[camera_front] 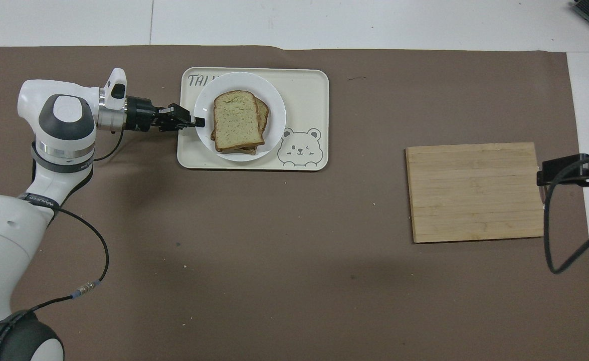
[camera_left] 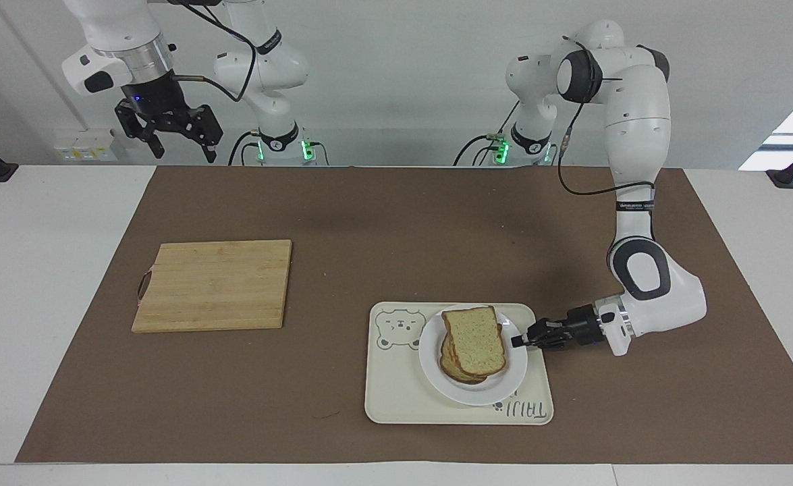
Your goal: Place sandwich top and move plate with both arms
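Observation:
The sandwich top [camera_left: 475, 341] lies on a stack of bread slices on the small white plate [camera_left: 504, 388]. The plate sits on the cream bear tray [camera_left: 436, 405], at the tray's end toward the left arm. My left gripper [camera_left: 519, 341] reaches in slanting down toward the table and is shut on the plate's rim. In the overhead view the left gripper [camera_front: 199, 122] meets the plate [camera_front: 274, 125] at its edge, beside the sandwich top [camera_front: 237, 120]. My right gripper [camera_left: 180, 150] waits high up, open and empty, above the table's edge at the right arm's end; it also shows in the overhead view [camera_front: 542, 178].
A wooden cutting board [camera_left: 214, 285] lies bare on the brown mat toward the right arm's end, also in the overhead view [camera_front: 474, 193]. The tray [camera_front: 309, 85] shows a bear drawing beside the plate.

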You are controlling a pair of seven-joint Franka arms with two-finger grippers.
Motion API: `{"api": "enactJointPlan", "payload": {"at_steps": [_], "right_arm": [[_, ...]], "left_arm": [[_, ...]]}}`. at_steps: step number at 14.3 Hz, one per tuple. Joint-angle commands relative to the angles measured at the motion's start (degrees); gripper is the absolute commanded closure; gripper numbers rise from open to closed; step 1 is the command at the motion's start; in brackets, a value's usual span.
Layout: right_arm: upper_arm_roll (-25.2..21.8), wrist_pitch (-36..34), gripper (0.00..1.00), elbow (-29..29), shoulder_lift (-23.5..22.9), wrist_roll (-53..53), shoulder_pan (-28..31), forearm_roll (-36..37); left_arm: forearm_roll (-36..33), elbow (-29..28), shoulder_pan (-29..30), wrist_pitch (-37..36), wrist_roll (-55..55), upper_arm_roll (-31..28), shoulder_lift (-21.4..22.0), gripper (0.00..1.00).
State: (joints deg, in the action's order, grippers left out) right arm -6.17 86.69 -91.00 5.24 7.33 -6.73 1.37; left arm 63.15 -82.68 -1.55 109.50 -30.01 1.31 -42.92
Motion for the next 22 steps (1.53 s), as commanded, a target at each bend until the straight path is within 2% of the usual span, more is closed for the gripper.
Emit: {"api": "enactJointPlan", "payload": {"at_steps": [1,6,9,12,17,22], "right_arm": [[0.1,-0.8,0.0,0.7,-0.2,-1.3,0.7,-0.9],[0.1,-0.8,0.0,0.7,-0.2,-1.3,0.7,-0.9],[0.1,-0.8,0.0,0.7,-0.2,-1.3,0.7,-0.9],[0.1,-0.8,0.0,0.8,-0.2,-1.3,0.7,-0.9],[0.1,-0.8,0.0,0.7,-0.2,-1.3,0.7,-0.9],[0.1,-0.8,0.0,0.8,-0.2,-1.3,0.7,-0.9]], "left_arm": [[-1.3,1.6,1.4,-0.9,1.0,0.5,-0.4,0.0],[-5.5,1.7,2.4,-1.9,1.6,0.1,2.2,0.0],[-9.8,1.5,2.9,-2.4,5.0,-0.8,6.2,0.0],[-20.1,1.6,2.0,-1.6,13.9,-1.0,9.5,0.0],[-30.6,1.1,1.6,-1.7,18.4,-1.0,13.5,0.0],[-47.7,0.7,1.0,-2.0,26.1,-1.0,18.0,0.0]]}}
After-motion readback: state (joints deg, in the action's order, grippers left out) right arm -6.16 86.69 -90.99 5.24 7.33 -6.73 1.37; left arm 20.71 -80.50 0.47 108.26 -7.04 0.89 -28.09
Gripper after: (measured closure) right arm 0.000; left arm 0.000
